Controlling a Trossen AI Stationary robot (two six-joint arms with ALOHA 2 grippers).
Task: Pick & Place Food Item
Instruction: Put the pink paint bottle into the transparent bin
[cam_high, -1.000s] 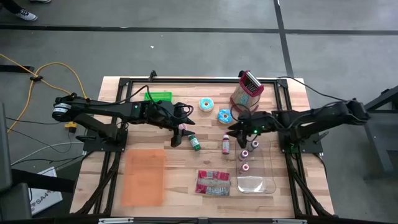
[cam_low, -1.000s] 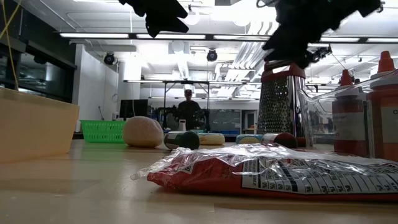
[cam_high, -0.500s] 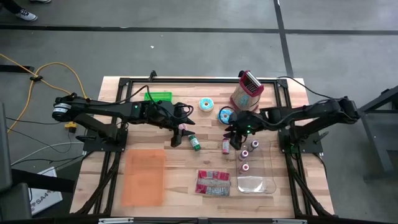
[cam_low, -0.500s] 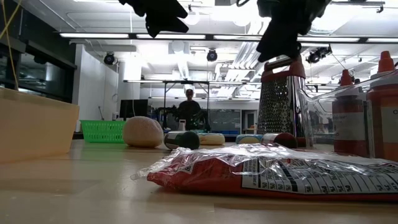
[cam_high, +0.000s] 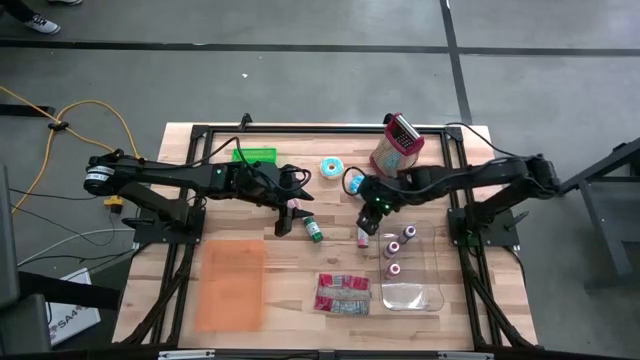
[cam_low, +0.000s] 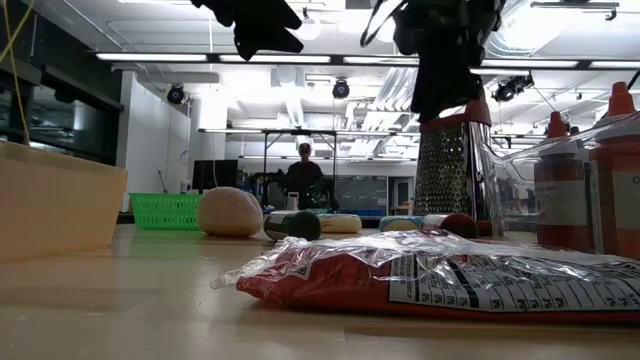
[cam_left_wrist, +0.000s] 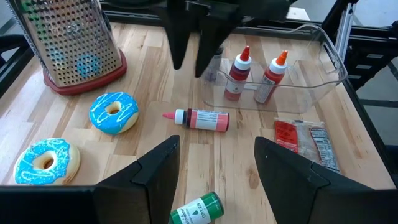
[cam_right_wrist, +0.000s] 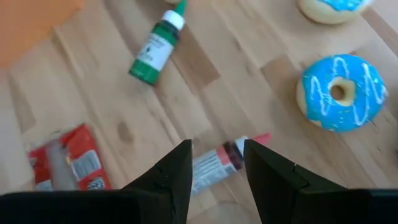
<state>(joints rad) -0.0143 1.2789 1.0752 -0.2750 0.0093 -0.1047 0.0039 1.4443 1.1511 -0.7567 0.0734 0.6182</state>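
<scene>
I look down on a wooden table in a big bright room with a grey floor. Nearest me lie an orange bin and a red snack bag. Next to the bag is a clear bin with little sauce bottles standing in it.

In the middle lies the small red tube of icing. I think this is the one to pick up. My right gripper hangs right over it. Its fingers are spread apart and hold nothing.

The tube looks light, smooth and round, so I think it can roll or slip. I would pinch it across the fat middle, not the thin tip.

My left gripper waits above the green tube, fingers spread and empty.

Farther back sit two blue donuts, a metal grater and a green basket.
</scene>
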